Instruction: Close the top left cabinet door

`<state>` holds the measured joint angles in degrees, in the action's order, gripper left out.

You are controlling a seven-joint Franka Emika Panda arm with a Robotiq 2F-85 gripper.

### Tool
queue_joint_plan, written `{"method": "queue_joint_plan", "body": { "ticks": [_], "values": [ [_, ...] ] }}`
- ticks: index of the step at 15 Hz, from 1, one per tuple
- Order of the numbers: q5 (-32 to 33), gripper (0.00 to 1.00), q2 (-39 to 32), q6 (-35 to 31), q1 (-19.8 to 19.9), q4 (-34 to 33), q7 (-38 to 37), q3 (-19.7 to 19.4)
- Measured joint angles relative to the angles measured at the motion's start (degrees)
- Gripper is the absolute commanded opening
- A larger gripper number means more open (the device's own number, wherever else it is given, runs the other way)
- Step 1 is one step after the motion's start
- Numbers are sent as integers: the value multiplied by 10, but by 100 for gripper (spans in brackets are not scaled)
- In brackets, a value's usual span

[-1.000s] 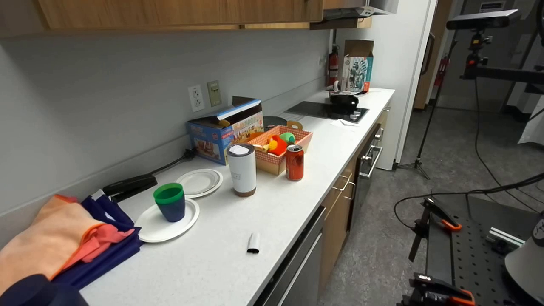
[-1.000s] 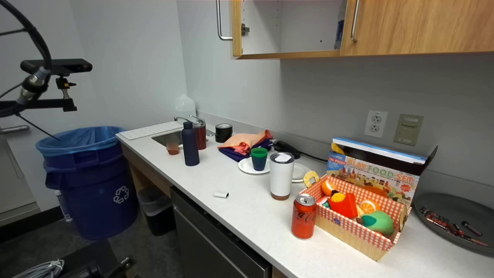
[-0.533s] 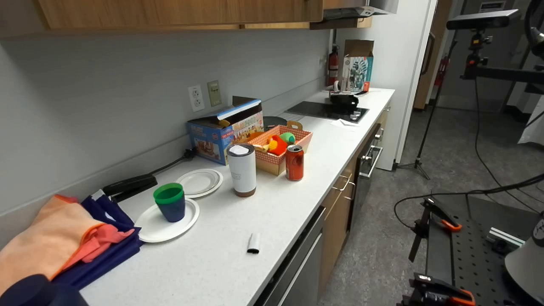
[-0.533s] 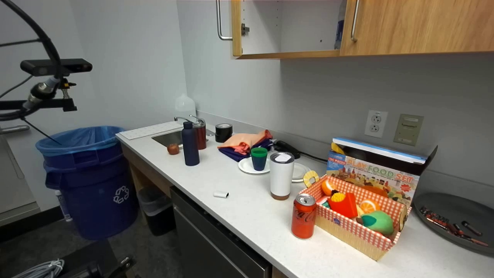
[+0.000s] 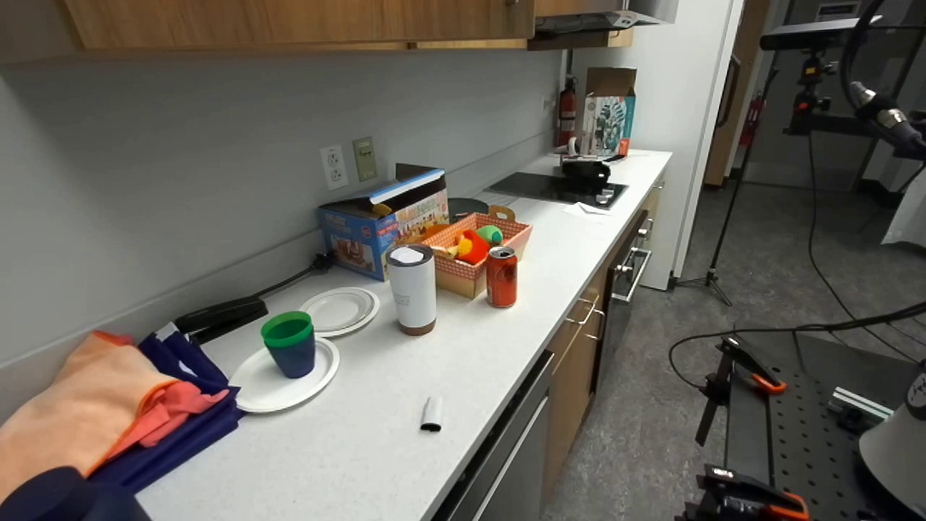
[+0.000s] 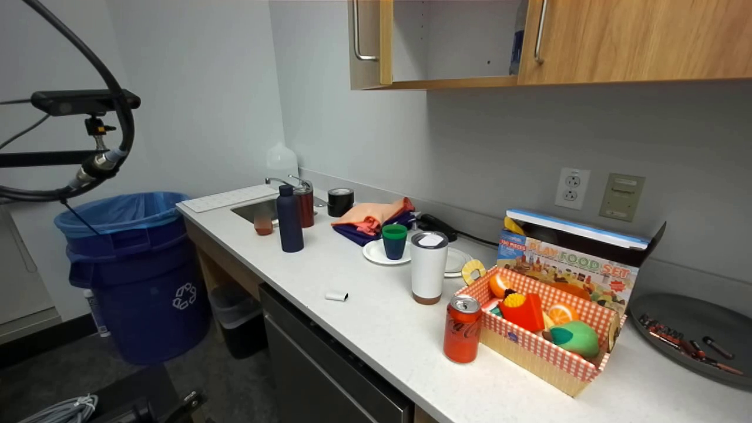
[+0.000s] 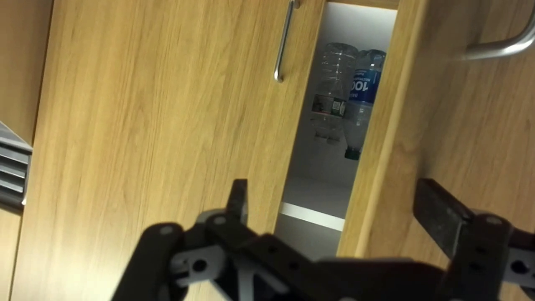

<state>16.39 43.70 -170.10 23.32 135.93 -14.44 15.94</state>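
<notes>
above the counter (image 6: pixel 376 320), the top left cabinet door (image 7: pixel 472 125) juts outward, edge (image 6: pixel 386 44) upright, the gripper (image 7: pixel 332 198) spread wide.

cabinet door (image 7: pixel 455 133): smooth wood | handle (image 7: pixel 503 47): shiny metal | can (image 6: pixel 462 332): glossy metal

In an exterior view the top edge cuts off the door (image 6: pixel 371 42); in the wrist view its handle (image 7: pixel 501 48) runs past the right edge. The lower edge there crops the gripper (image 7: pixel 335 205), and whether a finger (image 7: pixel 439 215) touches the door cannot be told. The neighbouring panel (image 6: pixel 640 40) hides part of a bottle (image 6: pixel 516 49) in an exterior view.
</notes>
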Motion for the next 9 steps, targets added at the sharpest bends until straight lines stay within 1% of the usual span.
{"method": "queue_joint_plan", "body": {
  "ticks": [5, 9],
  "values": [
    [0, 100, -24, -67, 123, -13, -24, 80],
    [-4, 100, -25, -89, 236, -37, -48, 159]
  ]
}}
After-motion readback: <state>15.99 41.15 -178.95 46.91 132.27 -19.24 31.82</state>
